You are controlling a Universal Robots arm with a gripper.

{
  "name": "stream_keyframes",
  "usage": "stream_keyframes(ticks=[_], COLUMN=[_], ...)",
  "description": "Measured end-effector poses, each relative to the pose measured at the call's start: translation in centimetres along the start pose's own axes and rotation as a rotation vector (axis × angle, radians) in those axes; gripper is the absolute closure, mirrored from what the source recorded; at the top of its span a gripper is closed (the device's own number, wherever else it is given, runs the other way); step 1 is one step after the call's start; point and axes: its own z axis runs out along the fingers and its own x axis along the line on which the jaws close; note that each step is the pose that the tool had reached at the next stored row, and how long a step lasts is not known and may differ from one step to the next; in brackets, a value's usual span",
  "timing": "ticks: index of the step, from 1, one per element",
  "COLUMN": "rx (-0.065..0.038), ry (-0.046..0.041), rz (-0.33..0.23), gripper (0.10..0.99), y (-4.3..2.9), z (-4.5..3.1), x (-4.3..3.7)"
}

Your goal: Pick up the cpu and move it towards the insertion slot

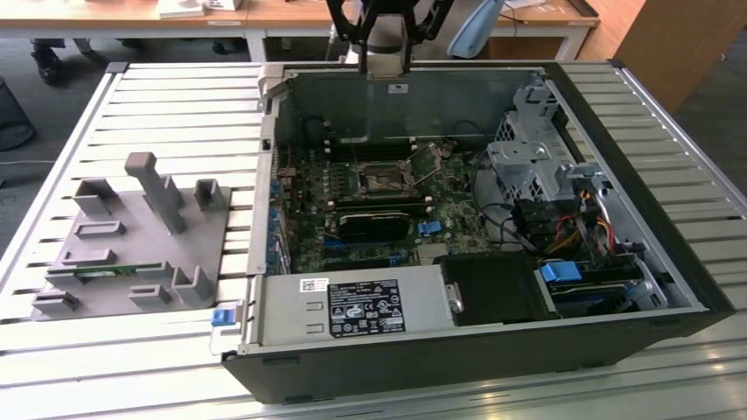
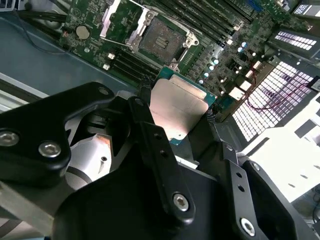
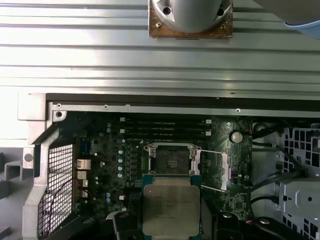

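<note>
The cpu (image 2: 177, 107), a flat square chip with a silver lid and green-teal rim, is held by two opposite edges between my gripper's black fingers (image 2: 146, 117). My gripper (image 3: 172, 220) is shut on the cpu (image 3: 171, 202). The chip is level and hangs in the air above the motherboard. The insertion slot (image 3: 170, 160) is a square socket with a silvery frame and dark centre, and its retaining frame is swung open. It lies just beyond the chip in both wrist views (image 2: 160, 40). In the exterior view my gripper (image 1: 387, 61) hovers over the case's far wall, with the insertion slot (image 1: 382, 178) below it.
The open computer case (image 1: 268, 114) lies on a slatted metal table. A black heatsink block (image 1: 373, 223), a power supply (image 1: 350, 306) and a drive cage with cables (image 1: 537, 166) surround the socket. A grey fixture block (image 1: 129, 236) stands at the exterior view's left.
</note>
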Motion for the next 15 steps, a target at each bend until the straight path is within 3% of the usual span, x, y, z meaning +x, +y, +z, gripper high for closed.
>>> stream_keyframes(ticks=[8,15], rx=[0.0,0.0], ry=[0.0,0.0], rz=[0.002,0.002], gripper=[0.541,0.541], y=[0.01,0.01], z=[0.18,0.19], x=[-1.52,-1.56])
